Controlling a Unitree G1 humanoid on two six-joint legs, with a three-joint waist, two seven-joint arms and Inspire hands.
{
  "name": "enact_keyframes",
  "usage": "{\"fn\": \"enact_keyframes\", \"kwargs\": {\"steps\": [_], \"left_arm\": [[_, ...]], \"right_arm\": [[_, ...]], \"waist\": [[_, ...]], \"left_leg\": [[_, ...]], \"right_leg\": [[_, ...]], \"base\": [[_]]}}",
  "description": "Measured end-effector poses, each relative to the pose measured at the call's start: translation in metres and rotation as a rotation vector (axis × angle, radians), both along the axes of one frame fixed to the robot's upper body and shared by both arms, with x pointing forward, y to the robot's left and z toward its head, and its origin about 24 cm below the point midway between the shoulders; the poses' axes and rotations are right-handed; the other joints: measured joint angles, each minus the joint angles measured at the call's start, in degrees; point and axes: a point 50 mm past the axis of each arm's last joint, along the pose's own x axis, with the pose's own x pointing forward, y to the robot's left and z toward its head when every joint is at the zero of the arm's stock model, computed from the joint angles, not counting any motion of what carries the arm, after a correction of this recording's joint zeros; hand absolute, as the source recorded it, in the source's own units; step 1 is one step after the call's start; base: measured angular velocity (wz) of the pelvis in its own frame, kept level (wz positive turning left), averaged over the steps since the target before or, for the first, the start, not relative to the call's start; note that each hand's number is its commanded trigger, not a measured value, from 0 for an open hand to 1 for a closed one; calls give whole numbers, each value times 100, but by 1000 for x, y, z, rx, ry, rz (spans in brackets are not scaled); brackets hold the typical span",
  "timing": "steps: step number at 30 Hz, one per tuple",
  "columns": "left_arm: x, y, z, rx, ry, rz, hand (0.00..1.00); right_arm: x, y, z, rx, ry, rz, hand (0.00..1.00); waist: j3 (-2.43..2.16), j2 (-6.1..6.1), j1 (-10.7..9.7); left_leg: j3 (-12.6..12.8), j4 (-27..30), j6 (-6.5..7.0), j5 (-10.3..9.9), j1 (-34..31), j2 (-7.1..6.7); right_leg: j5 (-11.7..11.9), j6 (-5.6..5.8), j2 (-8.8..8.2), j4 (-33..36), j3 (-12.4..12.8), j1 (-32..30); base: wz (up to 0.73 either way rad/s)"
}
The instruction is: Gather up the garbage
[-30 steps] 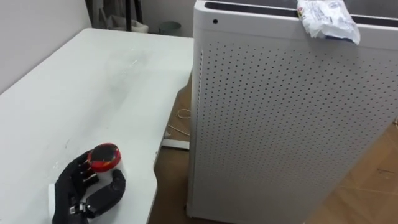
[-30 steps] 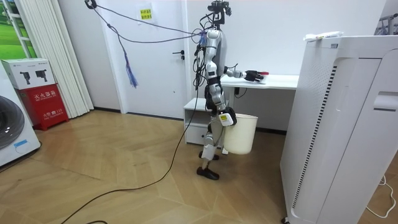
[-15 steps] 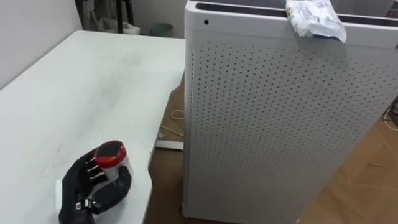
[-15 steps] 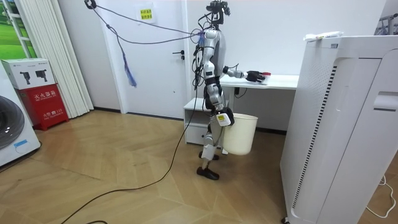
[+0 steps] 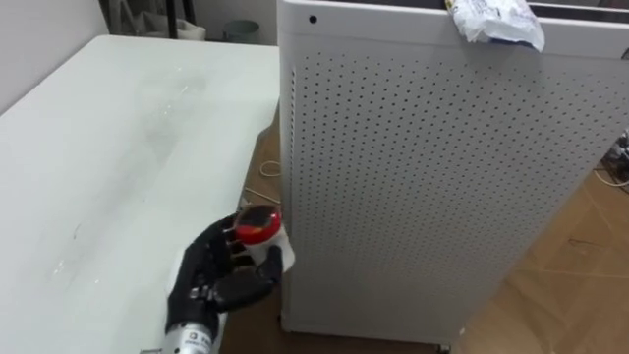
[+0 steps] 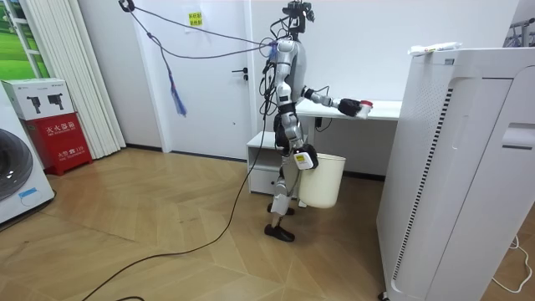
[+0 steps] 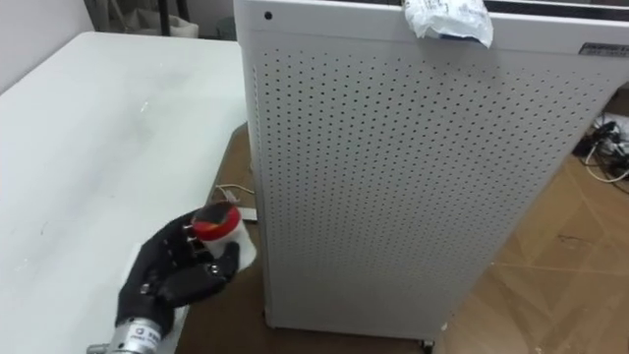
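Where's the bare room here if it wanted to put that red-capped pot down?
Nearly the whole white table is bare, from its far end to the edge by the left hand holding the red-capped pot. It is tight between that edge and the perforated cabinet, and a crumpled wrapper sits on the cabinet's top.

Your robot stands by the white desk (image 6: 386, 109) and bin (image 6: 323, 181), left hand (image 6: 348, 104) gripping a red-capped cup (image 6: 365, 106) at desk height.
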Motion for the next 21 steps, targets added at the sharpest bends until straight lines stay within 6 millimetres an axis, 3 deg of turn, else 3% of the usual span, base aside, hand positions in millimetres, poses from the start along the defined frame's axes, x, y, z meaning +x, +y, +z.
{"fn": "enact_keyframes", "kwargs": {"steps": [4, 7, 13, 21], "left_arm": [[-4, -29, 13, -59, -31, -194, 100], [-6, -38, 18, -72, -56, -274, 100], [-10, -40, 11, -60, -30, -334, 100], [-17, -37, -6, -51, 48, -380, 100]], "right_arm": [[7, 1, 3, -1, -27, 11, 100], [13, 2, 5, -2, -53, 14, 100], [30, 0, 12, -16, -100, 10, 100], [52, -4, 20, -51, -154, 9, 100]], "waist": [[-3, 11, -148], [-10, 25, -173], [0, 150, -149], [-1, 321, -184]], "left_leg": [[36, 6, -1, 1, -118, 9], [103, 8, -1, 1, -132, 15], [271, 19, -1, 1, -183, 26], [283, 29, -1, 1, -326, 35]], "right_leg": [[4, -6, 7, 3, 16, -125], [4, -6, 5, 24, 49, -173], [4, -6, 8, 62, 131, -277], [5, -7, 16, 104, 152, -451]], "base": [[-3], [-12], [-7], [-1]]}}
